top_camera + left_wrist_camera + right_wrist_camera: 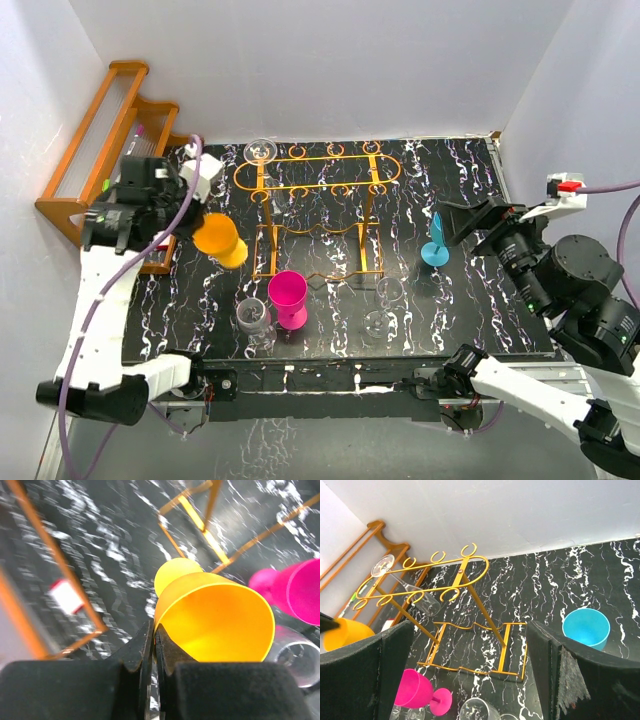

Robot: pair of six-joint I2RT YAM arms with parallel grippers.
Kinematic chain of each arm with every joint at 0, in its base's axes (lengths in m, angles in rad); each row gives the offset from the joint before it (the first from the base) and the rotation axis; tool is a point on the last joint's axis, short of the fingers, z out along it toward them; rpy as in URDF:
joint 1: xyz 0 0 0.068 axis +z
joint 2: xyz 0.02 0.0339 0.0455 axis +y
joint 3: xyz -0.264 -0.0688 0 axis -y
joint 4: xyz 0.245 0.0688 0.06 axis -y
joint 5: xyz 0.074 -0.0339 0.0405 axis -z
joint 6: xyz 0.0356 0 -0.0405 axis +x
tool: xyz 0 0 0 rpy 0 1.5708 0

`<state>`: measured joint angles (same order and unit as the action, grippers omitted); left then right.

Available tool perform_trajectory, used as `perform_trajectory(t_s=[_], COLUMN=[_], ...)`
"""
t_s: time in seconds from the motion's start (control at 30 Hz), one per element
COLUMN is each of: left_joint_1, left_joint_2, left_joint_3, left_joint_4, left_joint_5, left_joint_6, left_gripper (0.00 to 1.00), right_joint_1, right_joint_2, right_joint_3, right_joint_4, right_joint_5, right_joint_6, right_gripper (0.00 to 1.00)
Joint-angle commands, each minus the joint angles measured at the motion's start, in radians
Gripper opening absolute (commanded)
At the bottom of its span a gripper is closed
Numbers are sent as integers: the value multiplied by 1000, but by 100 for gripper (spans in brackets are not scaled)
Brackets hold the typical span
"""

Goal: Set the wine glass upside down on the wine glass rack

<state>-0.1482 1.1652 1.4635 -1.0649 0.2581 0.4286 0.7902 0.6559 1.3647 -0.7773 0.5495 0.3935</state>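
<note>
My left gripper [153, 627] is shut on the rim of an orange wine glass [215, 615], one finger inside the bowl and one outside. In the top view the left gripper [200, 222] holds this wine glass [222, 241] tilted above the table, just left of the orange-gold wire wine glass rack [318, 170]. Parts of the rack's wire [200, 525] lie beyond the glass. My right gripper [445, 225] hangs open at the right, close to a blue glass [435, 250]. From the right wrist, the right gripper [470, 630] frames the rack [435, 577] with nothing between its fingers.
A clear glass [260, 152] hangs upside down at the rack's back left corner. A pink glass [288, 297] and clear glasses [255, 318] [385, 305] stand on the black marbled table in front of the rack. A brown wooden stepped rack [100, 150] leans at the far left.
</note>
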Motion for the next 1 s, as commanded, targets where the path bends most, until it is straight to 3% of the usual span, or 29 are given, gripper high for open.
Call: perform_trajectory(t_s=[0.0, 0.2, 0.3, 0.43, 0.6, 0.73, 0.97], left_joint_1=[-2, -2, -3, -2, -2, -2, -2], left_joint_2=[-67, -117, -173, -351, -351, -381, -445], left_joint_3=[186, 251, 207, -64, -143, -257, -507], left_joint_4=[-51, 96, 323, 856, 1146, 1476, 2070], left_joint_5=[-208, -449, -506, -302, -149, 1, 361], left_joint_6=[82, 213, 322, 469, 477, 500, 352], left_gripper=[0, 0, 0, 0, 0, 0, 0], right_joint_1=[2, 3, 2, 2, 2, 2, 1], right_joint_2=[35, 87, 111, 171, 268, 330, 437], right_joint_3=[27, 31, 42, 72, 137, 163, 147], right_joint_4=[97, 150, 197, 280, 358, 456, 725], right_joint_5=[-33, -59, -86, -178, -315, -439, -623], right_joint_6=[-27, -47, -64, -80, -67, -20, 103], right_gripper=[98, 98, 98, 98, 98, 98, 99])
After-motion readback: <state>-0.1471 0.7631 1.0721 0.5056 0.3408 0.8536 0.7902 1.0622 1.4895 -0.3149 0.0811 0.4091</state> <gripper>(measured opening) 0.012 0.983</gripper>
